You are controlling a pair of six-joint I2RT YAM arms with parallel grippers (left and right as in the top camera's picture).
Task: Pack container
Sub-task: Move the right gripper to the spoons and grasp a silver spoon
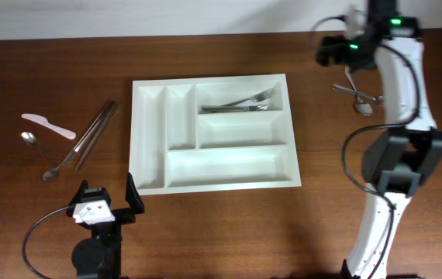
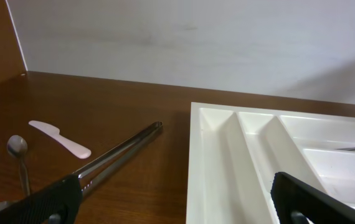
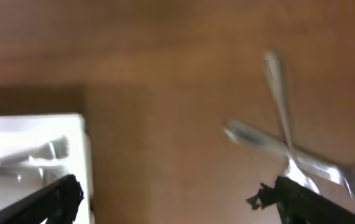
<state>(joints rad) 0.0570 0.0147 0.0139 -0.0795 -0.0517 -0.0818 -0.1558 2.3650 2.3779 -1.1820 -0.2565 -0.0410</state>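
**Overhead view.** The container (image 1: 139,139) is shown near the middle of the worktop (image 1: 50,62). Its long axis is laid left to right across the picture, turned slightly, with the open face upward. It is seen as a white rectangular plastic tray, divided into two narrow compartments at its left end and three long ones to their right. Forks (image 1: 240,102) are seen lying in the long compartment along its far edge. Left of the container are laid long metal tongs (image 1: 93,136), a white plastic knife (image 1: 48,125) and a spoon (image 1: 39,153). Right of it, crossed cutlery (image 1: 358,94) is seen. The left gripper (image 1: 108,195) is placed by the container's near-left corner, and the right gripper (image 1: 337,50) beyond its far-right corner.

**Left wrist view.** The container's (image 2: 215,168) left end and its dividers are shown, with the tongs (image 2: 121,152), knife (image 2: 59,138) and spoon (image 2: 18,152) left of it. The left gripper's (image 2: 177,205) jaws are set apart.

**Right wrist view (blurred).** A corner of the container (image 3: 15,124) is seen, with the crossed cutlery (image 3: 286,146) right of it. The right gripper's (image 3: 171,199) jaws are spread apart.
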